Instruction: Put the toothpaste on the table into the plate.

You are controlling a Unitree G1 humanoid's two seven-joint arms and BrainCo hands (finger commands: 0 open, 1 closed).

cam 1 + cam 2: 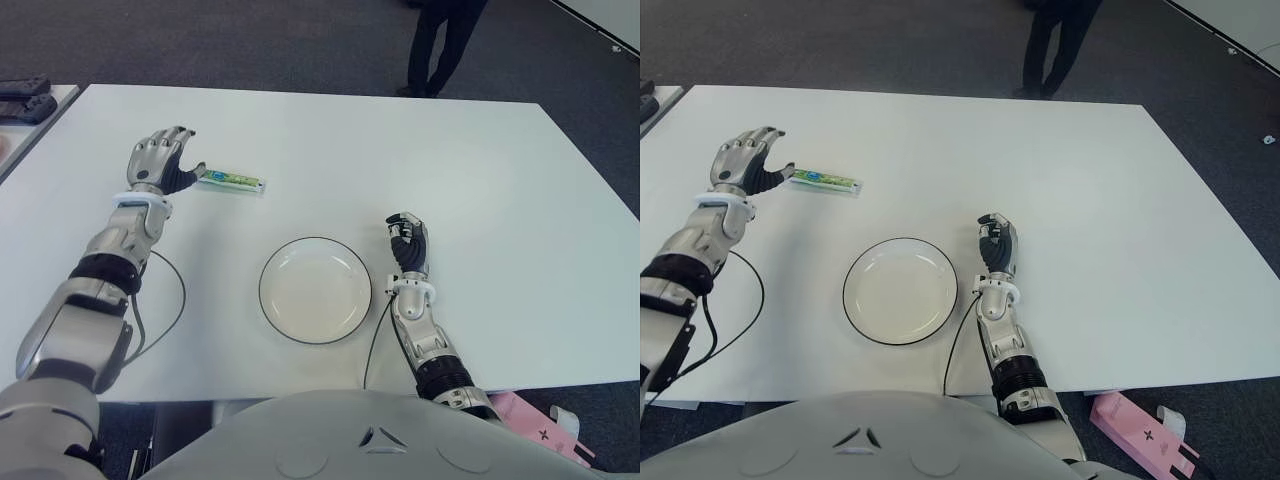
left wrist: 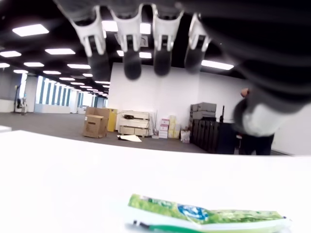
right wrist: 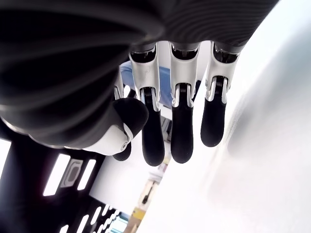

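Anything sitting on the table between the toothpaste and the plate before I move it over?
No. In the left eye view, only bare white table lies between the toothpaste and the plate. The left robot hand is at the tube's end, away from that stretch.

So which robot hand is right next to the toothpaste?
The left hand, fingers open, just beside the toothpaste at the table's far left. The right hand shows far from it, right of the plate.
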